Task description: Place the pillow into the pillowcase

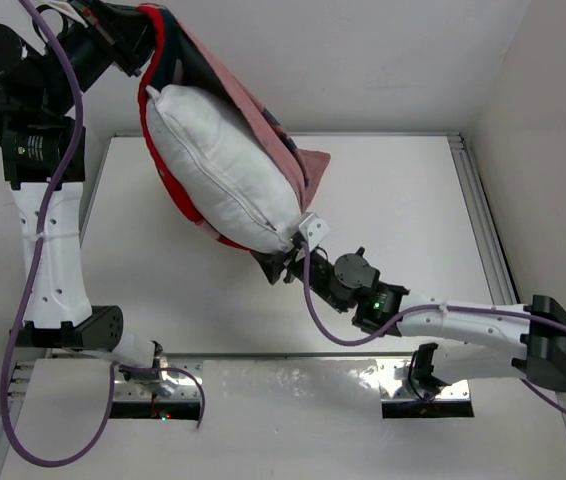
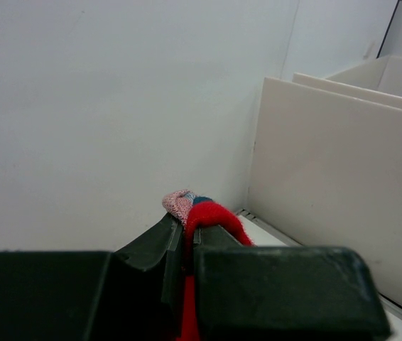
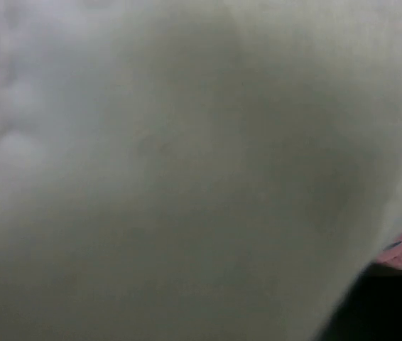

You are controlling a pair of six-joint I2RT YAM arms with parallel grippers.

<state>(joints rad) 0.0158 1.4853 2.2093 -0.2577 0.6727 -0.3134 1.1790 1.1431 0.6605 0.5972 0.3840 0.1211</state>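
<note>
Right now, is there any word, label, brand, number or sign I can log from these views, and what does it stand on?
No legible text in any view.
The pillowcase: printed pattern only, no lettering visible.
The motor housing on the left arm: pale marks, too small to read.
Right wrist view: filled by the blurred white pillow, nothing written.

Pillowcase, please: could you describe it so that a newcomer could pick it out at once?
Above the white table, a bulky bundle hangs slanting from the left end effector at the far left. The pillowcase is the fabric partly wrapped around the pillow: red edge, pink reverse, unlike the plain white cushion.
</note>
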